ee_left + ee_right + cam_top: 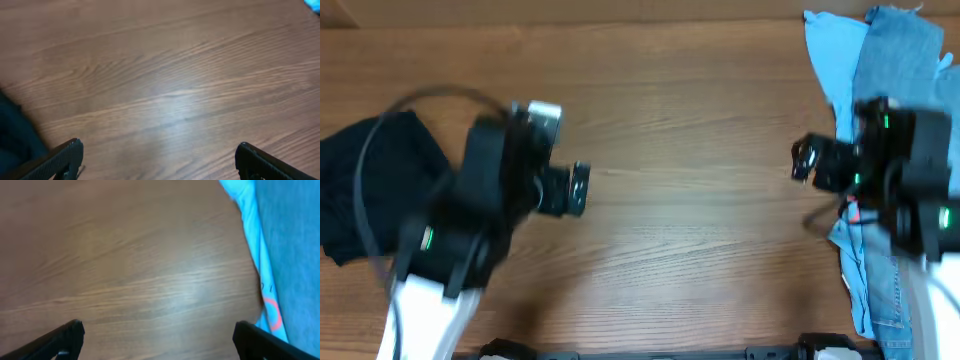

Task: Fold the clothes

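A black garment (365,185) lies folded at the table's left edge, partly under my left arm; its dark edge shows in the left wrist view (12,135). A light-blue garment (832,60) and a denim-blue one (900,60) lie at the far right, partly under my right arm. The light-blue one shows in the right wrist view (250,235) beside the denim-blue one (295,255). My left gripper (582,188) is open and empty above bare wood (159,160). My right gripper (800,160) is open and empty over bare wood (157,337), just left of the blue clothes.
The wooden table (680,130) spans the view. A dark rail (650,352) runs along the front edge. A cable (430,95) loops above my left arm.
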